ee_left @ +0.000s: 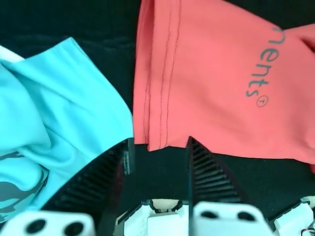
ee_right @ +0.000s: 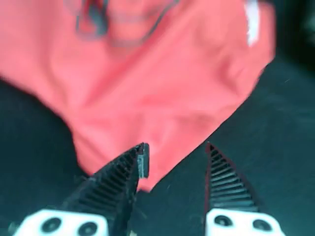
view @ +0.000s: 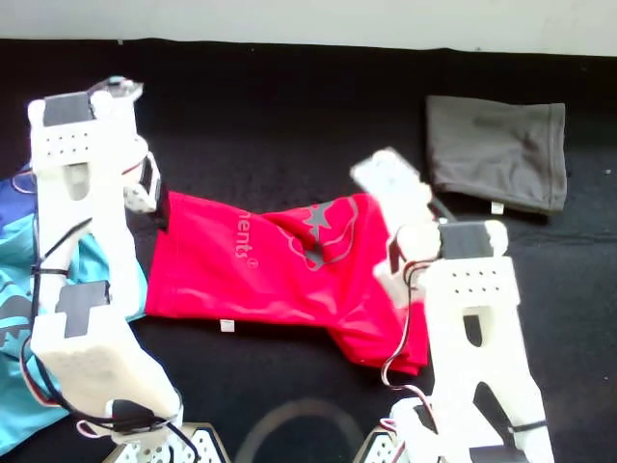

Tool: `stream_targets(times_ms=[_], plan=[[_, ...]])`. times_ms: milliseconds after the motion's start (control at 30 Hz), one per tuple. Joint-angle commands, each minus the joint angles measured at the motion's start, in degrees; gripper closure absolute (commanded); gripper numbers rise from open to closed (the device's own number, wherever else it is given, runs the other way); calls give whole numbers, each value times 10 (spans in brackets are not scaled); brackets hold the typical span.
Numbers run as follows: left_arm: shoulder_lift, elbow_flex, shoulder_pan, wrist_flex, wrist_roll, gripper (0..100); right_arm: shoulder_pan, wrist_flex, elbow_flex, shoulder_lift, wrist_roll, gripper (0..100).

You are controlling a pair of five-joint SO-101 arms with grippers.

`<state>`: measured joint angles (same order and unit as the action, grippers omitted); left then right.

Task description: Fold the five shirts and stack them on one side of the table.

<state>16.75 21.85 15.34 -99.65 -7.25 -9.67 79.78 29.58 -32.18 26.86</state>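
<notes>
**On the black table (view: 270,106), the red shirt (view: 280,260) is lying ready for a fold**

It is lying flat across the middle, which I judge gives both arms a clean edge to grab. A grey shirt (view: 496,154) is sitting folded at the far right corner, likely starting the stack, and a teal shirt (view: 19,289) is bunching at the left edge. I am holding the left gripper (ee_left: 160,142) tipped down, spread, framing the hem corner. The right gripper (ee_right: 174,147) is hovering, spread, over the opposite end.
</notes>
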Motion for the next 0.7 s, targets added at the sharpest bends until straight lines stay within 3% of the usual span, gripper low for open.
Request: stream_targets(times_ms=[0, 133, 333, 667], plan=[[18, 29, -65, 33, 40, 999, 0, -95, -37, 16, -52, 971], [95, 43, -119, 83, 57, 990, -2, -170, -45, 127, -87, 991], [206, 124, -128, 105, 79, 992, 0, -234, -87, 307, -95, 992], [385, 269, 2, 105, 44, 992, 73, -285, -226, 517, -92, 992]])
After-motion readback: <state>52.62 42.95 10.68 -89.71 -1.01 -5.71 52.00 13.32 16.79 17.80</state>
